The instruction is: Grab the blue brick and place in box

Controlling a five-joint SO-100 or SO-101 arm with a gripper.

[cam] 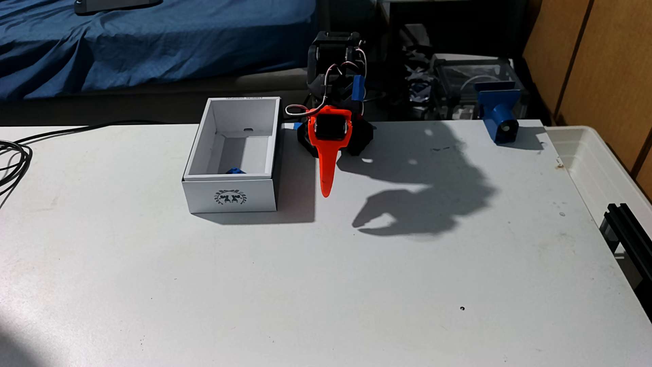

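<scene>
Blue brick (235, 170) already inside box (197, 148), at near wall; orange fingers (326, 193) right of box, empty, opening indiscernible; best withdrawn upward, clear of box rim.

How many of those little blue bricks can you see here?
1. The blue brick lies inside the box, against its near wall, which hides most of it and could hide another.
</scene>
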